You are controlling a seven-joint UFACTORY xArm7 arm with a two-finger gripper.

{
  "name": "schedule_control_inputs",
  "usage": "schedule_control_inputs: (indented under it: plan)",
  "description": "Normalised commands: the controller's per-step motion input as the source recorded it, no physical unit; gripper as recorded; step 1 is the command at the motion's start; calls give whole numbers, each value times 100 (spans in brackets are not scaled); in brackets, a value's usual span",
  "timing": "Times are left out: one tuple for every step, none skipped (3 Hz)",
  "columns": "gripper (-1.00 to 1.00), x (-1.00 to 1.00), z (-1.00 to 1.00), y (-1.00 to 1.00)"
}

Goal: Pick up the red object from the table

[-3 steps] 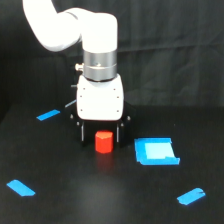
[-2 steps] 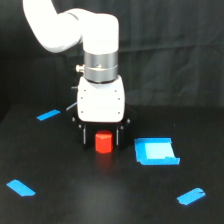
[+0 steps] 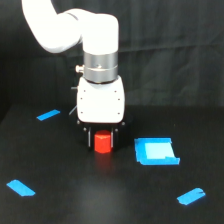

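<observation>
The red object [image 3: 103, 142] is a small red-orange stubby cylinder standing on the black table [image 3: 75, 200], just below the white gripper body. My gripper [image 3: 103, 139] points straight down over it. Its dark fingers [image 3: 90, 138] sit close to the cylinder on both sides, with a gap still at the left finger, so the gripper is not yet shut on it. The cylinder's base looks level with the table surface. Its top is in plain view below the gripper body.
A blue square patch [image 3: 155, 151] lies just to the exterior view's right of the cylinder. Short blue tape strips lie at the back left [image 3: 48, 115], front left [image 3: 21, 188] and front right [image 3: 191, 196]. A black cloth backdrop [image 3: 175, 50] hangs behind.
The fingers have drawn inward from a wide stance toward the red object's sides. The gripper body has sunk slightly. The red object has stayed in place.
</observation>
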Motion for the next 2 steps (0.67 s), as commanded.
schedule_control_inputs:
  plan:
    - [-97, 7, 8, -9]
    - [-98, 4, 62, -13]
